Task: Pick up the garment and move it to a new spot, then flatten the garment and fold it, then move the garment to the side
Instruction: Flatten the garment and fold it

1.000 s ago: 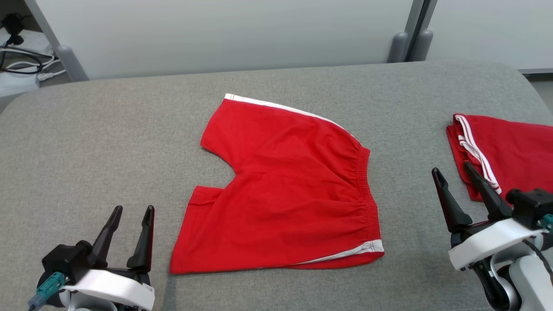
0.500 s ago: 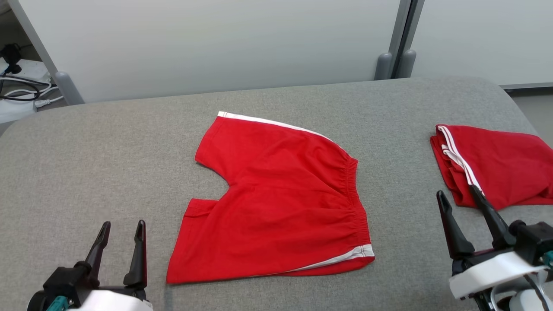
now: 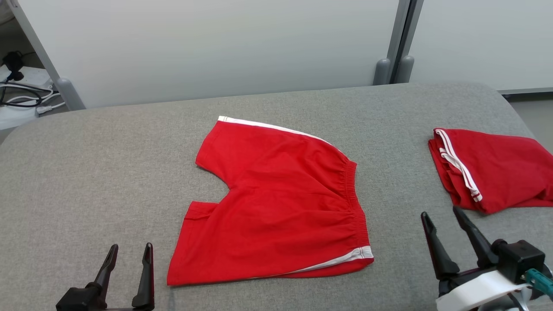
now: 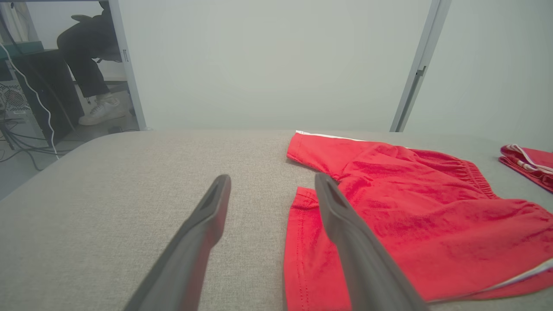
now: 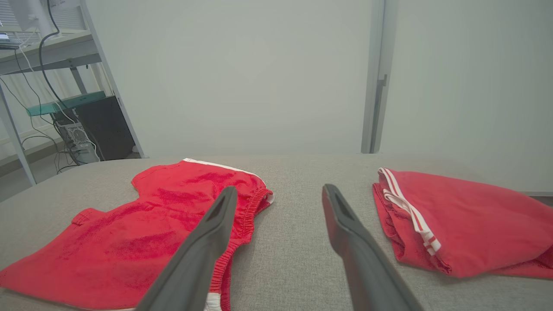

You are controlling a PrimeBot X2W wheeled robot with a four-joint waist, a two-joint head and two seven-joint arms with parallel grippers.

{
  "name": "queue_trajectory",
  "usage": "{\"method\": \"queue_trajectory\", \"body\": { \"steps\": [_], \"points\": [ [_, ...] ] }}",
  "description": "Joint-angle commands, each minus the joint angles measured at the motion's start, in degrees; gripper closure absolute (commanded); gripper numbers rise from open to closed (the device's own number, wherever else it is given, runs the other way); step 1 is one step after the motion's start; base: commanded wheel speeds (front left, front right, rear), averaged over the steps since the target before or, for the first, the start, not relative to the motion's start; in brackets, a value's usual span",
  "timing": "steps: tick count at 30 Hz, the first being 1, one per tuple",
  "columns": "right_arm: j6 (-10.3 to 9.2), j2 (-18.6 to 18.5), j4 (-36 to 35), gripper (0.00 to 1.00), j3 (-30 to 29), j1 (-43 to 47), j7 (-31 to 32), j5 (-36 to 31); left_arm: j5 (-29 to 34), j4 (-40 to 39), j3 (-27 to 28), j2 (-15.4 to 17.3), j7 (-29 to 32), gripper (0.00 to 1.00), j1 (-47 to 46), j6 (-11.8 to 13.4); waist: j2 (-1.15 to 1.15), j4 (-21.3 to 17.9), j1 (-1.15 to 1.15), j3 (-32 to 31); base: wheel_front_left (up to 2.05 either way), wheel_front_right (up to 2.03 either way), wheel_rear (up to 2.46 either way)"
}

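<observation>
The garment [image 3: 281, 203] is a pair of red shorts with white side stripes, spread flat in the middle of the grey table [image 3: 108, 172], waistband toward the right. It also lies at the right of the left wrist view [image 4: 402, 224] and at the left of the right wrist view [image 5: 142, 233]. My left gripper [image 3: 131, 250] stands open at the lower left, just left of the garment's leg hem, holding nothing. My right gripper [image 3: 440, 214] stands open at the lower right, between the garment and a second red piece, also holding nothing.
A second red garment [image 3: 488, 172] with white stripes lies folded at the table's right edge, also in the right wrist view [image 5: 458, 220]. Grey partition panels [image 3: 216, 43] stand behind the table. Cables [image 3: 21, 93] lie at the far left. A seated person's legs [image 4: 90, 65] are beyond the left end.
The head camera has tilted up, so the whole picture has shifted down. Both grippers sit lower in view and remain open. The garments have not moved on the table.
</observation>
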Motion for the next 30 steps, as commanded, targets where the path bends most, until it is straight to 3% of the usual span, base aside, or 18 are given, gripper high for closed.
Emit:
{"method": "queue_trajectory", "body": {
  "steps": [1, 11, 18, 22, 30],
  "points": [
    [-0.01, -0.8, -0.9, 0.0, 1.7, -0.8, -0.8, 0.0, 0.5, -1.1, 1.8, 0.5, -0.3, 0.0, -1.8, -0.4, 0.0, 0.0, 0.0, 0.2, 0.0, 0.0, 0.0],
    [-0.01, -1.0, -0.1, 0.0, 2.4, -1.5, -0.8, 0.2, 1.1, -0.4, 2.1, 0.2, -0.3, 0.0, -2.3, -0.8, 0.0, 0.0, 0.0, 0.4, 0.0, 0.0, 0.0],
    [-0.01, -2.0, 2.8, 0.0, 7.0, -2.3, -0.8, 2.3, -0.4, 2.8, 0.1, 0.1, -0.3, 0.0, -2.6, -1.2, 0.0, 0.5, 0.0, 1.2, 0.0, 0.0, 0.0],
    [-0.01, -3.7, 5.8, 0.0, 13.2, -4.5, -0.6, 5.1, -4.0, 7.4, -4.0, 0.4, -0.3, 0.0, -3.7, -1.4, 0.0, 1.0, 0.0, 2.9, 0.0, 0.0, 0.0],
    [-0.01, -6.3, 11.1, 0.0, 21.5, -10.5, -0.6, 10.6, -14.5, 14.4, -14.9, 5.3, -0.3, 0.0, -8.3, -1.4, 0.0, 2.1, 0.0, 7.0, 0.0, 0.0, 0.0]
  ]
}}
